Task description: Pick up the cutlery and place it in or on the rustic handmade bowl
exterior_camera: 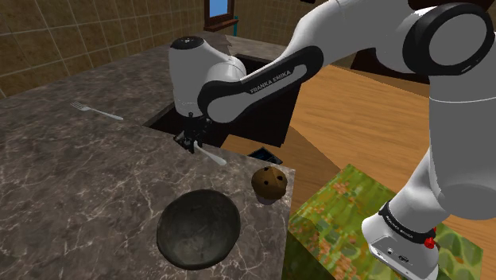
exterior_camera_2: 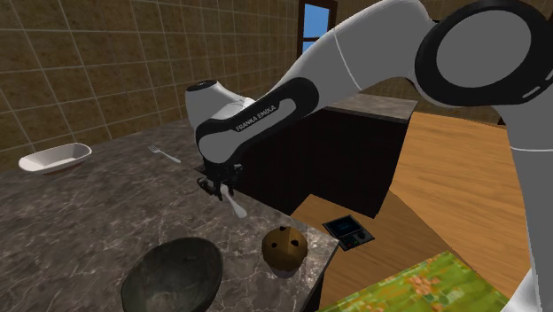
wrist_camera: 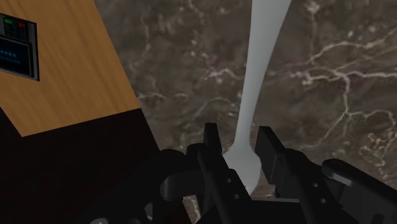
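My black gripper is shut on a white piece of cutlery near the counter's edge. In the wrist view the fingers clasp its broader end, and the long slim part runs away from the hand over the marbled counter. I cannot tell whether it is lifted or touching the counter. The dark, rough round bowl sits on the counter in front of the gripper, nearer the shoulder view's bottom edge.
A brown muffin with dark spots stands at the counter corner beside the bowl. A grey fork lies farther back. A white dish is at the far left. A small device lies on the wooden floor.
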Controlling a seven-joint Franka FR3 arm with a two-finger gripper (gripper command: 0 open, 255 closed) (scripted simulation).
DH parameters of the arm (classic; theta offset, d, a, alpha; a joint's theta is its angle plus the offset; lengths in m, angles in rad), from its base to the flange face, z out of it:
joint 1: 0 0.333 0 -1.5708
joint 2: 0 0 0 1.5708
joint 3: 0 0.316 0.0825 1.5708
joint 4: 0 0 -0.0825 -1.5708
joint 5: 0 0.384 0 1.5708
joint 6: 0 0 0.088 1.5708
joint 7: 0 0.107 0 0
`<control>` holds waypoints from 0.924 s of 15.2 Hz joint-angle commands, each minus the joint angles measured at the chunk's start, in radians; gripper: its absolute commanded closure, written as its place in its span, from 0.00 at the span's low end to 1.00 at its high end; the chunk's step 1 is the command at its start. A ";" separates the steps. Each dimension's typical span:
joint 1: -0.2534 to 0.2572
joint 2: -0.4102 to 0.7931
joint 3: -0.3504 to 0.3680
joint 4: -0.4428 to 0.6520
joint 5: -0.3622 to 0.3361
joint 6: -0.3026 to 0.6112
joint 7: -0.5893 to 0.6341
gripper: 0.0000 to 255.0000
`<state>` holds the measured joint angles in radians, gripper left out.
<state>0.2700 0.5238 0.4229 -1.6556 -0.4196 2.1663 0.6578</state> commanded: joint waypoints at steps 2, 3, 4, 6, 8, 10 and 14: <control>-0.003 -0.020 0.007 0.013 0.013 -0.030 -0.010 1.00; -0.004 -0.025 0.009 0.017 0.017 -0.040 -0.014 1.00; -0.005 -0.031 0.012 0.023 0.021 -0.050 -0.018 1.00; -0.007 -0.042 0.015 0.034 0.028 -0.071 -0.025 1.00; -0.008 -0.052 0.019 0.046 0.036 -0.092 -0.032 1.00; -0.009 -0.062 0.022 0.059 0.043 -0.113 -0.038 1.00; -0.010 -0.078 0.028 0.089 0.055 -0.157 -0.051 1.00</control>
<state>0.2599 0.4504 0.4495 -1.5725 -0.3674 2.0200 0.6083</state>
